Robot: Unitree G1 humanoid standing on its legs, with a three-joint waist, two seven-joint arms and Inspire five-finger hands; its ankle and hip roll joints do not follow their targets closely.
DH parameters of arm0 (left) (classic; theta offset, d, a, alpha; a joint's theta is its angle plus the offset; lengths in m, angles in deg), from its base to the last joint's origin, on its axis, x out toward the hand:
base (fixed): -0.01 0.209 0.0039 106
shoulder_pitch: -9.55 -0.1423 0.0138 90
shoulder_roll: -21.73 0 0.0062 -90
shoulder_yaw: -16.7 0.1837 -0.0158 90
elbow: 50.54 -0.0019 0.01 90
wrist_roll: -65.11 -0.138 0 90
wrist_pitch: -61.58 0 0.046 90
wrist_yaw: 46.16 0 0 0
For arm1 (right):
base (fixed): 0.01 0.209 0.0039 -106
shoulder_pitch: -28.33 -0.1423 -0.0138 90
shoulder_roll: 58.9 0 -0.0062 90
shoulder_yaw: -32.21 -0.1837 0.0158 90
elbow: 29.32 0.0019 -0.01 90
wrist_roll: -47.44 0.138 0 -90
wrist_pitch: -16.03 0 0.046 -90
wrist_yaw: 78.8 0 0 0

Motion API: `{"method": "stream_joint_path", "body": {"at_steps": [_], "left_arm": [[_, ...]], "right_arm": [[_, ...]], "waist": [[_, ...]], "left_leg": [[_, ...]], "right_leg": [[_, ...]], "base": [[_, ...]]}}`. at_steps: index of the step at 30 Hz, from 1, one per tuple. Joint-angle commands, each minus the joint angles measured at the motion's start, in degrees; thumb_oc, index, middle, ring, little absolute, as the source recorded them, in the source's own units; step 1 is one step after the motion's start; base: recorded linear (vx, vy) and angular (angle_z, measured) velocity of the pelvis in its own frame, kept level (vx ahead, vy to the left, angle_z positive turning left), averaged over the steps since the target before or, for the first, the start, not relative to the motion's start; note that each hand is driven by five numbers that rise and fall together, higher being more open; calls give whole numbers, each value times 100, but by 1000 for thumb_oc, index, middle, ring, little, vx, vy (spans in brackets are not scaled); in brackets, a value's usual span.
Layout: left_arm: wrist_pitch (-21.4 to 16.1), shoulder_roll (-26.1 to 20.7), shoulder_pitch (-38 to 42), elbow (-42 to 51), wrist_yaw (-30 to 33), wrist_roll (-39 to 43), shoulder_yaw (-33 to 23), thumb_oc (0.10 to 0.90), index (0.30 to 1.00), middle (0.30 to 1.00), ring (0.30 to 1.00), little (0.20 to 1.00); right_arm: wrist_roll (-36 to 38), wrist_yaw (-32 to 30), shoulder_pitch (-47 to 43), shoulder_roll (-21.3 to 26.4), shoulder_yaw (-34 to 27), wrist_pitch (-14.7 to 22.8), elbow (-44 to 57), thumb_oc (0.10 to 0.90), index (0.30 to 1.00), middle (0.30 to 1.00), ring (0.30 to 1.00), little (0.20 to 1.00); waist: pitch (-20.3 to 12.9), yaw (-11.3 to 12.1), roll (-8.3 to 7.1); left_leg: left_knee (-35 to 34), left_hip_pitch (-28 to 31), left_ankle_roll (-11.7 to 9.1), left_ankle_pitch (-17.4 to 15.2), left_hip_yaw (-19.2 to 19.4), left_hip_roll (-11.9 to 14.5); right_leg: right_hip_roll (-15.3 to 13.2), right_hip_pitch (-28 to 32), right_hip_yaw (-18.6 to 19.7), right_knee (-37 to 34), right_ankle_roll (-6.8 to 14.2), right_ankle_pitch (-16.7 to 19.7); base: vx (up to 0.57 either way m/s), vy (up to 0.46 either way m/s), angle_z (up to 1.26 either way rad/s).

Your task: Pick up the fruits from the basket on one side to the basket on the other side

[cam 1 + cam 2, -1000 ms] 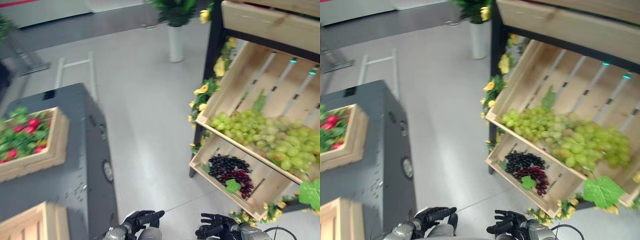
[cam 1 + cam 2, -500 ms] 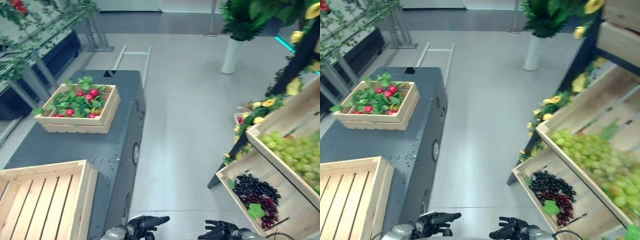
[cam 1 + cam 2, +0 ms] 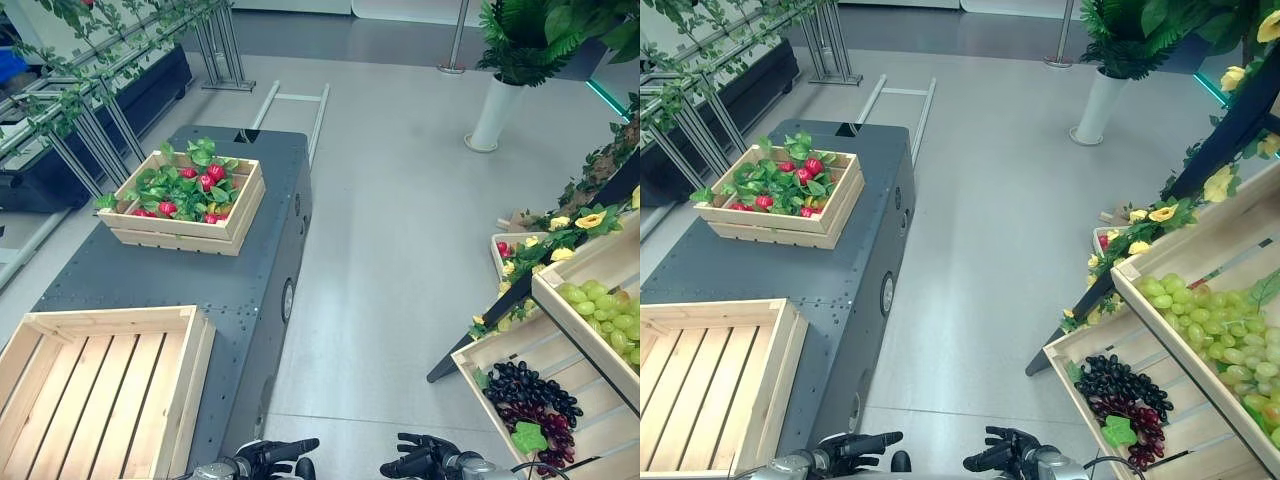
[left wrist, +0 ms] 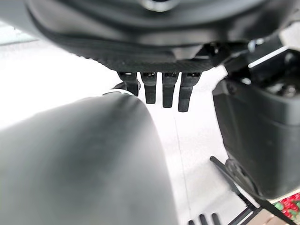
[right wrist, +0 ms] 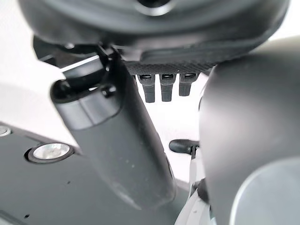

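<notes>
A wooden crate of red fruits (image 3: 182,192) among green leaves stands at the far end of a dark grey table (image 3: 230,290). An empty wooden crate (image 3: 95,390) sits at the table's near end. To the right, a slanted wooden shelf (image 3: 500,350) carries green grapes (image 3: 608,315) and, lower down, dark grapes (image 3: 530,392). My left hand (image 3: 268,455) and right hand (image 3: 420,463) hang low at the picture's bottom edge, above the floor, both open and holding nothing. The left wrist view shows straight fingers (image 4: 161,89), and so does the right wrist view's fingers (image 5: 161,86).
A tall white vase with a green plant (image 3: 497,110) stands on the floor at the back right. Metal railings with vines (image 3: 90,100) run along the left. Yellow flowers (image 3: 575,222) trim the shelf frame. Grey floor (image 3: 390,260) lies between table and shelf.
The whole picture has swung from the grape shelf toward the table, so the camera moved. Both hands stay low at the bottom edge, still open.
</notes>
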Motion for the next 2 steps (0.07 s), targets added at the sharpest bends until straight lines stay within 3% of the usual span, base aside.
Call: {"method": "stream_joint_path", "body": {"at_steps": [1, 2], "left_arm": [[-199, 227, 517, -131, 28, 244, 124, 800, 900, 900, 900, 900], [-163, 256, 515, -134, 87, 234, 144, 800, 900, 900, 900, 900]], "right_arm": [[-143, -144, -294, 221, 230, 54, -39, 800, 900, 900, 900, 900], [-122, -144, -296, 215, 230, 46, -46, 800, 900, 900, 900, 900]], "waist": [[-17, 138, 248], [-26, 146, 245]], "left_leg": [[152, 271, -218, -440, -31, 192], [144, 280, -229, -436, -34, 204]], "right_leg": [[49, -406, 218, 164, -50, 449], [60, -377, 209, 149, -59, 435]], "base": [[12, -39, 1], [17, -52, 0]]}}
